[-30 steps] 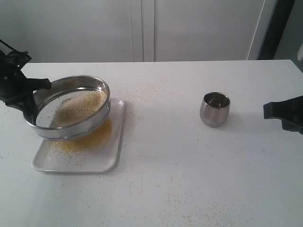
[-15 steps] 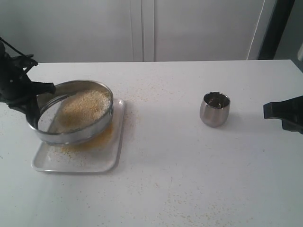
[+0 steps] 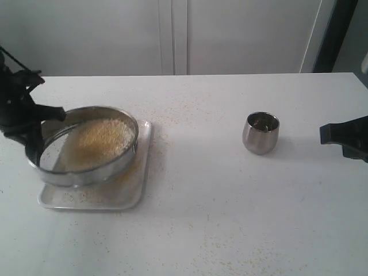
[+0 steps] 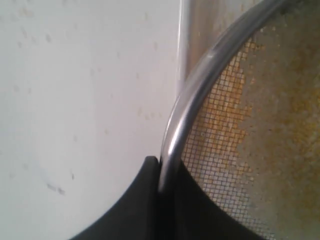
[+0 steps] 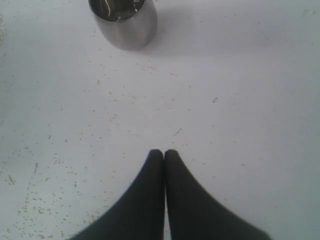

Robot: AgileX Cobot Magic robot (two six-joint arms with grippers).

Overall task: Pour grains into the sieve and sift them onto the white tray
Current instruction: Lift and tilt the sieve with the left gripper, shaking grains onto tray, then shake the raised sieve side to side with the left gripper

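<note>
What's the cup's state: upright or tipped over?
Upright. The steel cup stands on its base on the table, mouth facing up, well apart from the shut right gripper.

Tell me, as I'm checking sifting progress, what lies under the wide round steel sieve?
A flat white rectangular tray, golden granules showing at its exposed edge. The shiny steel sieve hides most of its floor.

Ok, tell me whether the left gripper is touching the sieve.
Touching. The left wrist view shows the left gripper clamped on the steel rim of the sieve, with no gap.
</note>
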